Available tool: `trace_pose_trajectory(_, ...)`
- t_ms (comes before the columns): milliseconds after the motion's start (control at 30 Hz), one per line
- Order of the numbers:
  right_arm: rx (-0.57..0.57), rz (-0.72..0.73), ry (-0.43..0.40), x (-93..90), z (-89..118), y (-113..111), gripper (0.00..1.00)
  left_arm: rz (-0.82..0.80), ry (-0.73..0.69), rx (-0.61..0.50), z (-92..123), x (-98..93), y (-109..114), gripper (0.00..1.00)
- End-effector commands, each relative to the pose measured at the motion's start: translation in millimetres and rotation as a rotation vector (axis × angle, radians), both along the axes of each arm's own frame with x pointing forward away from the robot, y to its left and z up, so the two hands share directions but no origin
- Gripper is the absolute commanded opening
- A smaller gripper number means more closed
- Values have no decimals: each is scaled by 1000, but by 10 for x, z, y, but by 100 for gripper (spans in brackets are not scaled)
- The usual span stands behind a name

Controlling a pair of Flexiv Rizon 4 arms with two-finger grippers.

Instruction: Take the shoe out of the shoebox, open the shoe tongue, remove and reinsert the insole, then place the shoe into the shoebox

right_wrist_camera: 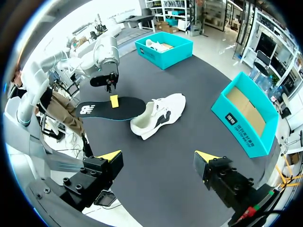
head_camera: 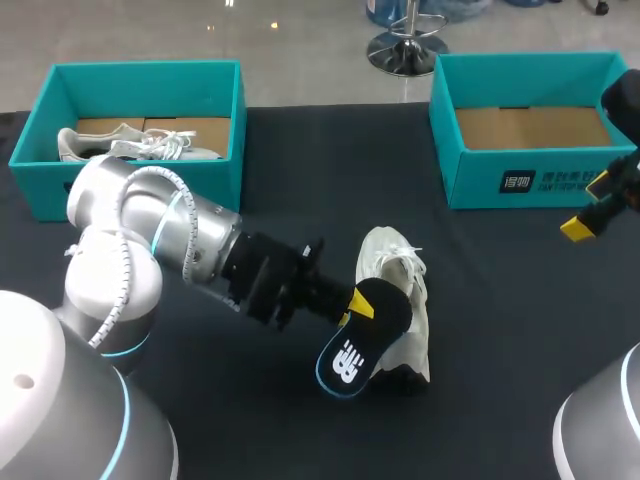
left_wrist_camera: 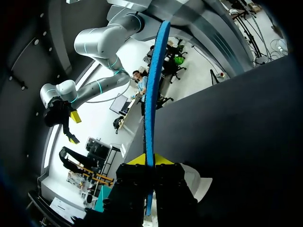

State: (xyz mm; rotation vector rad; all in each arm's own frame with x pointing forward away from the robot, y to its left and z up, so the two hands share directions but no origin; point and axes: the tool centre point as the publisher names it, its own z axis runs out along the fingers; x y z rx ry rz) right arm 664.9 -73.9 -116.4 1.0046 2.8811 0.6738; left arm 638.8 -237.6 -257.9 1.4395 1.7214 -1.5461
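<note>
The left claw (head_camera: 358,306) is pinching the insole (head_camera: 350,360) by its edge, fingers pressed onto it from both sides. The insole is out of the shoe (head_camera: 395,265), with its far end over the shoe's opening. Whether it touches the collar, I can't tell. My guess is it's held flat and close like that to line it up for sliding back in.

The shoe stands upright on its sole in the middle of the dark worktop (head_camera: 500,350), opening facing up, which should help. The right claw (right_wrist_camera: 158,158) hangs well apart from the shoe, fingers spread wide with nothing between them. It looks parked clear, perhaps ready to steady the shoe.

The empty teal shoebox (head_camera: 500,170) sits far right, waiting. The other shoebox (head_camera: 40,180), far left, has a second shoe (head_camera: 130,145) in it.

The tongue and the shoe's inside are hard to see, since the insole covers them from above. From the left wrist the insole shows only edge-on, as a thin blue line.
</note>
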Motion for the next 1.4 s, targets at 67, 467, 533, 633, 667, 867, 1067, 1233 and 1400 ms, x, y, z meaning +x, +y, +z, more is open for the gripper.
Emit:
trace_pose_trajectory(67,-2,2,6,28,4,5,100,-3,-1,2,-14,-27,-99,0)
trace_pose_trajectory(467,-2,2,6,28,4,5,100,11,27,30,-199,-28,-109,0)
trace_pose_trajectory(533,-2,2,6,28,4,5,100,15,31,27,-239,1,-123,0)
trace_pose_trajectory(633,-2,2,6,28,4,5,100,22,36,12,-277,27,-149,0)
trace_pose_trajectory(667,-2,2,6,28,4,5,100,23,36,11,-290,33,-158,0)
trace_pose_trajectory(867,-2,2,6,28,4,5,100,52,43,49,-393,101,-202,0)
trace_pose_trajectory(1067,-2,2,6,28,4,5,100,62,76,63,-457,201,-206,0)
trace_pose_trajectory(1233,-2,2,6,28,4,5,100,67,102,71,-525,273,-250,0)
trace_pose_trajectory(1400,-2,2,6,28,4,5,100,75,93,78,-568,338,-268,0)
